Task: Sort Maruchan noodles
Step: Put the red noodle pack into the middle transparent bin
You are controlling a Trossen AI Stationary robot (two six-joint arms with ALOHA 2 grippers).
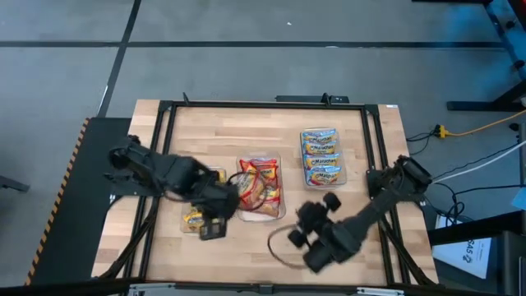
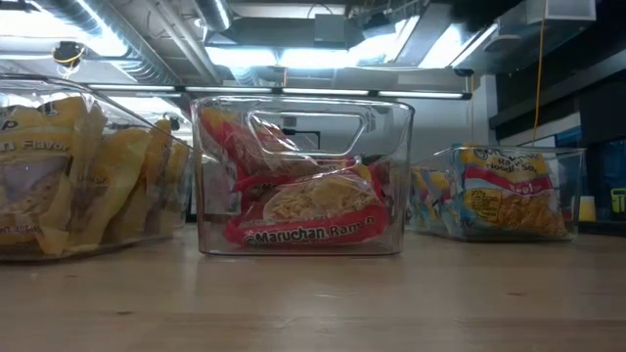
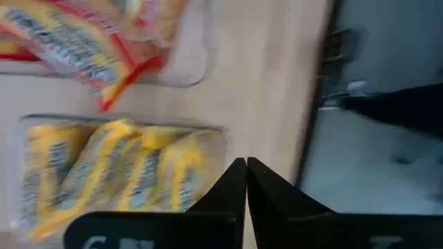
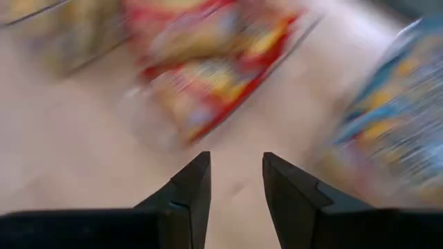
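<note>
1. The wooden tabletop [image 1: 246,131] carries three clear plastic trays in a rough row.
2. The left arm reaches in over the left tray [image 1: 197,215]; the right arm stretches from the right edge toward the near middle of the tabletop.
3. The middle tray [image 2: 303,176] holds the red-orange Maruchan noodles [image 1: 260,186], stacked and tilted inside it.
4. The right tray [image 1: 322,158] holds the blue-edged packets [image 2: 509,200], lying in a line.
5. The left tray holds the yellow packets [image 3: 104,173], standing side by side.
6. The left pincer [image 3: 246,181] hangs just beside the yellow tray, fingers pressed together on nothing.
7. The right pincer [image 4: 235,181] hovers above bare wood near the middle tray, fingers spread and empty.
</note>
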